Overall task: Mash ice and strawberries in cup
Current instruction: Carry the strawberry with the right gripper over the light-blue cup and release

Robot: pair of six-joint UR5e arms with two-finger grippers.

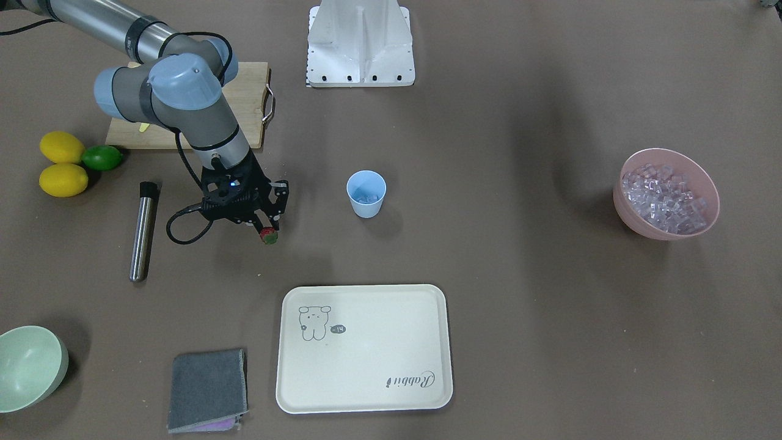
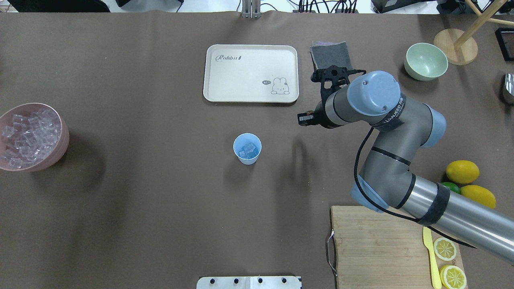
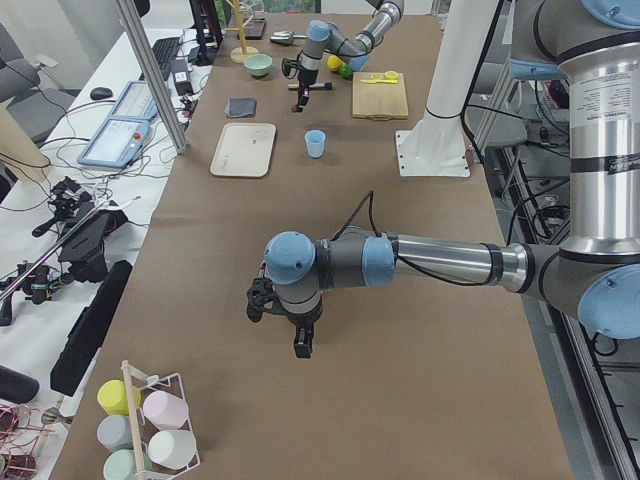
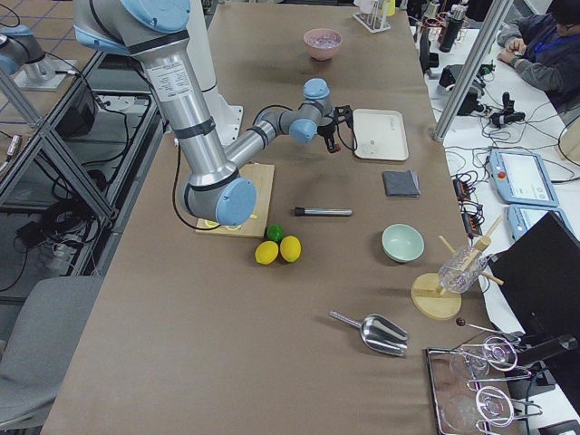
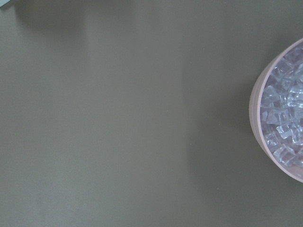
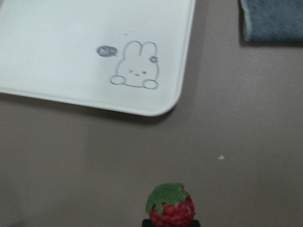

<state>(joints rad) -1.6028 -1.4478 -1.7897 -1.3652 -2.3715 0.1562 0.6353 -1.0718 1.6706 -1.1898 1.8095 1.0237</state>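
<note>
Strawberry (image 1: 269,236) is clamped between the fingers of the right gripper (image 1: 266,230), left of centre in the front-facing view. Right of it, well apart, the cup (image 1: 366,194) holds ice (image 2: 248,149). Whether the left gripper (image 3: 301,347), low in the left-side view, is open or closed cannot be told.

Even overhead light, soft table shadows, wrist views slightly blurred

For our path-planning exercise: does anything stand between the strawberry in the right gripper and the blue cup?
Nothing visible does. The right gripper holds the strawberry over bare table, and the stretch to the cup is clear. The tray lies off to one side. The cup's mouth is open, with ice inside.
</note>
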